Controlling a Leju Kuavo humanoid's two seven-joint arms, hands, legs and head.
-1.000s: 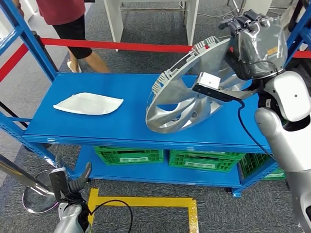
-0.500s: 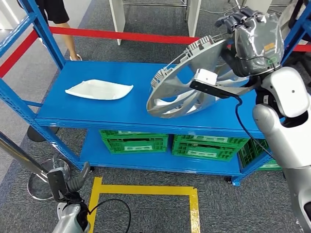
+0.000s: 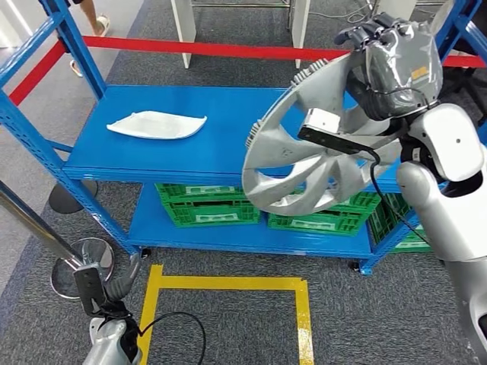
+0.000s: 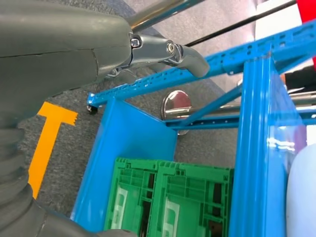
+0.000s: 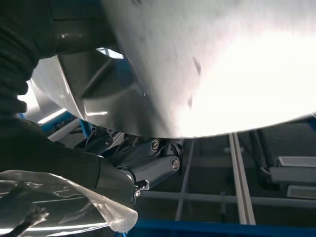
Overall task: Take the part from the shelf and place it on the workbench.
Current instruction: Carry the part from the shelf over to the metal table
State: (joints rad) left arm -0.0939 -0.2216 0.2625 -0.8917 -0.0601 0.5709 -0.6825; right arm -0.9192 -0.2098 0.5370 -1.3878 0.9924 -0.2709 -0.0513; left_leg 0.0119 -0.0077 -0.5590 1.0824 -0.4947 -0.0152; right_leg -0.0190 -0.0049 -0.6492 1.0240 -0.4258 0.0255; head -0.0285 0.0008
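Standing on grey carpet — blue shelf, green crates, red barrier tape

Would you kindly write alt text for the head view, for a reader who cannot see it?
The robot's right hand holds a silver wheel cover, tilted, in front of a blue shelf. A white part lies on the shelf's top, green crates sit below, and the left hand hangs low above yellow floor tape.

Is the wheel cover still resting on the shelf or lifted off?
Lifted off: the right hand holds the wheel cover tilted, its lower rim hanging past the shelf edge.
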